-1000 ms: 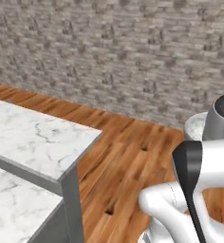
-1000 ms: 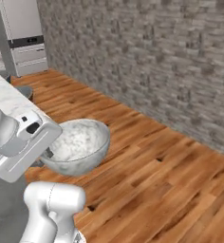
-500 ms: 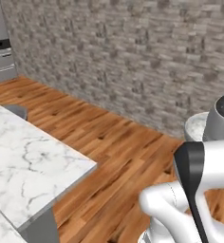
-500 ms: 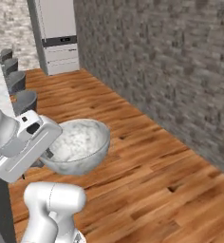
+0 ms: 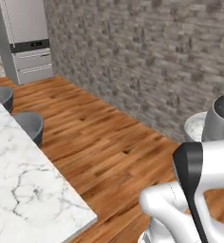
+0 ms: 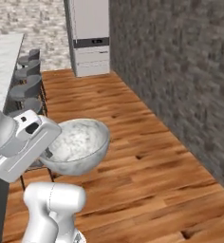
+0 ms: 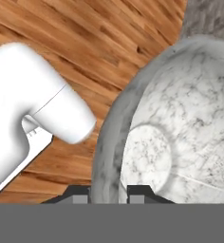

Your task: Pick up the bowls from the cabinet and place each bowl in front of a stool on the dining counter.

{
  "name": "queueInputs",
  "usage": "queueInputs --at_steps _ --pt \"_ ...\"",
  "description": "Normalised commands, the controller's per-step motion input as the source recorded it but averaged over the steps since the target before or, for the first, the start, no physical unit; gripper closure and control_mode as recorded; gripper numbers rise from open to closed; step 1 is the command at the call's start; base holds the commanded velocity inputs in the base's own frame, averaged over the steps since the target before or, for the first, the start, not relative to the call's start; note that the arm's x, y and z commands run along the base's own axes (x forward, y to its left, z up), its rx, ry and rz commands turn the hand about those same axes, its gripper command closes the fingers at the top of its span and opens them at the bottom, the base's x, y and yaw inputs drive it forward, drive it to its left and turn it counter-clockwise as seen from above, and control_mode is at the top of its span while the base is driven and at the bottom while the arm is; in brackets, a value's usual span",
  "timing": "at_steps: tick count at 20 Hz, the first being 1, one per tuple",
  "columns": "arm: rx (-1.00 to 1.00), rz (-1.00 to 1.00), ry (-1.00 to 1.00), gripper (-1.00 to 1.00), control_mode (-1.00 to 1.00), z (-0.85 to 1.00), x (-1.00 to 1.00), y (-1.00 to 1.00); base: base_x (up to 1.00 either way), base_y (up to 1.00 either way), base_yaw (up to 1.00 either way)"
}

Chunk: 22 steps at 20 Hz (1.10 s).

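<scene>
A grey-white marbled bowl [image 6: 79, 144] hangs over the wooden floor, held by its rim. In the hand view my gripper [image 7: 109, 196] is shut on that rim, one fingertip inside the bowl [image 7: 180, 128] and one outside. The left base view shows a slice of the bowl [image 5: 195, 127] behind my wrist. The dining counter [image 5: 19, 180] lies at lower left, its white marble top running away from me. Grey stools [image 5: 31, 126] stand along its right side, and the right base view shows them in a row [image 6: 31, 85] beside the counter [image 6: 4, 54]. The cabinet is out of view.
A tall grey fridge [image 6: 90, 35] stands at the far end of the room. A rough stone wall [image 5: 156, 61] runs along the right. Open wooden floor [image 6: 147, 142] lies between the wall and the stools.
The whole picture has swung as the base turned: the counter's near corner slid down the picture, and the stools and fridge came into view. The bowl has stayed in the gripper.
</scene>
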Motion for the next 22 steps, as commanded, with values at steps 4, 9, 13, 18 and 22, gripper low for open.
queueInputs --at_steps 4,9,13,18,22 --pt "0.0 0.0 0.0 1.0 1.0 0.0 0.0 0.0 1.0 -0.61 0.44" --pt "0.0 0.0 0.0 1.0 1.0 0.0 0.0 0.0 0.93 -0.74 0.48" --pt "0.0 0.0 0.0 1.0 1.0 0.0 0.0 0.0 0.72 -0.24 0.76" --pt "0.0 0.0 0.0 1.0 1.0 0.0 0.0 0.0 0.59 -0.25 0.81" --pt "0.0 0.0 0.0 1.0 1.0 0.0 0.0 0.0 0.59 -0.49 0.71"
